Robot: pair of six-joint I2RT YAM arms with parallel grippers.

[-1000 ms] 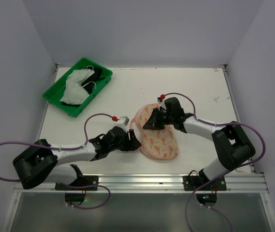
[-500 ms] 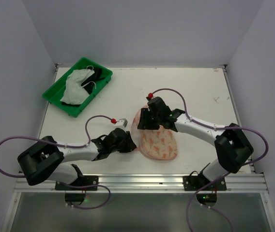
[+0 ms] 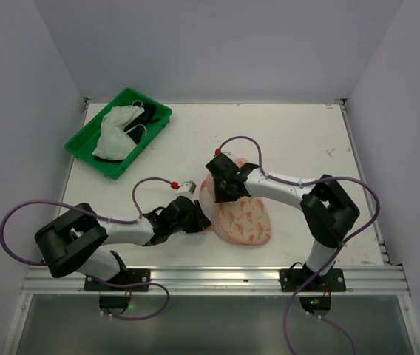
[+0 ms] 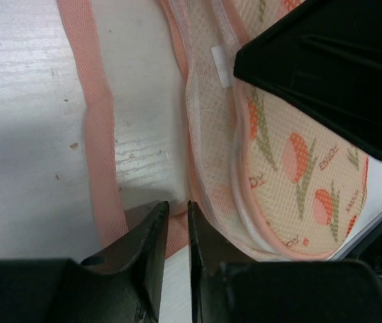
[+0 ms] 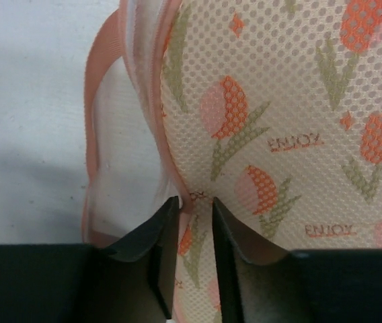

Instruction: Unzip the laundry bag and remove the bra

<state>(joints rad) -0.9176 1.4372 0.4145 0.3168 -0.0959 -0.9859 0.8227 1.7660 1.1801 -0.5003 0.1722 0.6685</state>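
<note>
counter [image 3: 299, 133]: white; the laundry bag lies near its middle-near part, the green tray at the far left corner.
green tray [image 3: 86, 140]: holds the bra [image 3: 114, 133], white cups with black straps, well apart from the bag.
laundry bag [image 3: 245, 220]: rim parted along the left side, pink trim and pale mesh showing.
right pincer [image 5: 194, 232]: at the bag's far-left edge, jaws narrowed on the printed shell's rim.
left pincer [image 4: 176, 235]: at the bag's near-left edge, jaws nearly together around the pink trim and mesh edge.
step: judging by the tray, removal looks done; both pincers are handling the open rim.
next: likely close both pincers on the rim and keep them there.
</note>
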